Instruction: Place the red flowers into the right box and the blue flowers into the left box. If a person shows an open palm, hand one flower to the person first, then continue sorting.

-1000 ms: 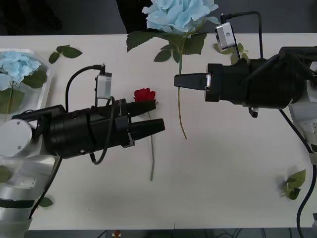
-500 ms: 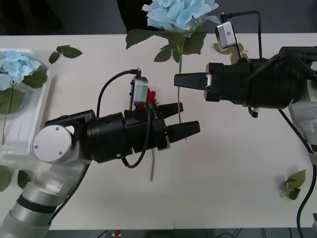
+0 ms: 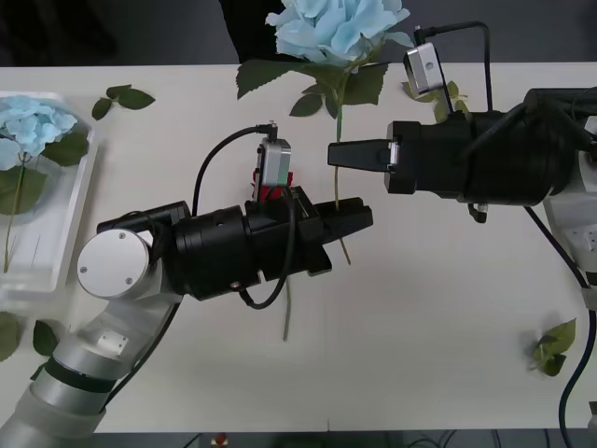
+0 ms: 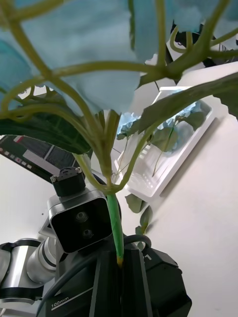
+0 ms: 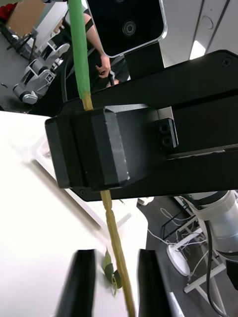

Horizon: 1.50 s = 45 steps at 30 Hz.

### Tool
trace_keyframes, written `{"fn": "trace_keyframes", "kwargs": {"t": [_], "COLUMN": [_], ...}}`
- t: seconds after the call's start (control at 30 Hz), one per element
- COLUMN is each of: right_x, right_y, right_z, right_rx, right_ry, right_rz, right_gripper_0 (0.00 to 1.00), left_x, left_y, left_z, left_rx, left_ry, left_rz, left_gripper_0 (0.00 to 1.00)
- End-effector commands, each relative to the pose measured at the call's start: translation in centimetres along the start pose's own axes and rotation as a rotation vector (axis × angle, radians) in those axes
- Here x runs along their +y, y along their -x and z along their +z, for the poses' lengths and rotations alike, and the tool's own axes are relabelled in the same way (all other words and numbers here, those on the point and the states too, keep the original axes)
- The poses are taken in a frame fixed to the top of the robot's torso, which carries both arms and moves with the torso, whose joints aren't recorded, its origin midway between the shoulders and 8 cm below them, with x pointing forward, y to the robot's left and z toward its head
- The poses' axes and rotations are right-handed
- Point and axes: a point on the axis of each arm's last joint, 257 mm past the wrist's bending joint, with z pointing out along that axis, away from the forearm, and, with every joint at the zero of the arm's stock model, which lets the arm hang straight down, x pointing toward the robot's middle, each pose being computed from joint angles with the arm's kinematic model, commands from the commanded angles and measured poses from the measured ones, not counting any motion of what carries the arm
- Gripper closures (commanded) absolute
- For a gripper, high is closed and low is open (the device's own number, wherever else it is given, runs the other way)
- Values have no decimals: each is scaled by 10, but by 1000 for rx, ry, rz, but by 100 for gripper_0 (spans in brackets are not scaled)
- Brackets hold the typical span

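1. Right gripper (image 3: 338,152) is clenched on the thin stem of a blue flower (image 3: 338,23), holding it up above the white table (image 3: 438,308); its black fingers are pressed flat together around the stem.
2. Above that grip the stem runs up to broad green leaves and the pale blue head, which sits past the far edge of the table; below the grip the bare stem hangs down towards the other arm.
3. Left gripper (image 3: 359,216) sits just beneath the right one, its black fingers spread apart with the hanging stem (image 5: 119,257) running between them; I see a gap on either side of the stem, so it is not pinched.
4. Just behind the left gripper, partly hidden by its wrist camera, lies a red flower (image 3: 270,193), its greyish stem trailing back along the tabletop under the arm.
5. Well off to the left arm's outer side is the left box (image 3: 56,238), a shallow white tray with another blue flower (image 3: 28,126) lying in it.
6. Loose green leaf sprigs (image 3: 123,96) lie on the table near that tray, and one more near the right arm's base.
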Motion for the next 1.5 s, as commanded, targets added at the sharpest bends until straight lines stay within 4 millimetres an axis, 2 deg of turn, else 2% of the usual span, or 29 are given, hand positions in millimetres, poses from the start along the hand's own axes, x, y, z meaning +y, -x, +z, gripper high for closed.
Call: {"fn": "trace_keyframes", "kwargs": {"t": [0.03,0.17,0.2,0.23,0.27,0.3,0.47,0.57,0.73,0.97,1.03,1.07,1.1,1.17,1.23,1.27,1.33,1.43,1.5], "right_x": [10,10,10,10,10,10,10,10,10,10,10,10,10,6,5,2,-3,-18,-27], "right_y": [6,6,6,6,6,6,6,6,6,6,6,6,6,6,11,15,18,23,19], "right_z": [1,1,1,1,1,1,1,1,1,1,1,1,1,-5,-13,-21,-34,-57,-72], "right_rx": [-7,-7,-7,-7,-7,-7,-7,-7,-7,-7,-7,-7,-7,-18,-24,-24,-23,5,46], "right_ry": [18,18,18,18,18,18,18,18,18,18,18,18,18,8,-6,-25,-53,-134,-177], "right_rz": [-46,-46,-46,-46,-46,-46,-46,-46,-46,-46,-46,-46,-46,-39,-55,-68,-92,-231,-292], "right_gripper_0": [100,100,88,50,6,0,0,0,0,0,0,0,0,0,0,0,0,0,0], "left_x": [0,2,2,2,3,4,10,17,43,81,93,103,107,123,132,141,152,168,175], "left_y": [11,13,13,14,15,16,23,30,45,68,75,79,82,89,93,97,102,109,114], "left_z": [-3,-4,-5,-5,-5,-6,-12,-23,-60,-130,-159,-184,-195,-240,-267,-294,-328,-385,-423], "left_rx": [-11,-16,-16,-17,-18,-20,-33,-33,0,59,77,91,95,121,135,154,171,185,184], "left_ry": [3,7,8,9,10,12,28,38,109,281,350,408,436,550,624,704,807,989,1109], "left_rz": [27,19,20,19,18,17,17,22,37,-4,-32,-51,-56,-70,-80,-86,-88,-92,-96], "left_gripper_0": [100,100,100,100,100,100,100,100,100,100,100,100,100,100,100,100,100,100,100]}}
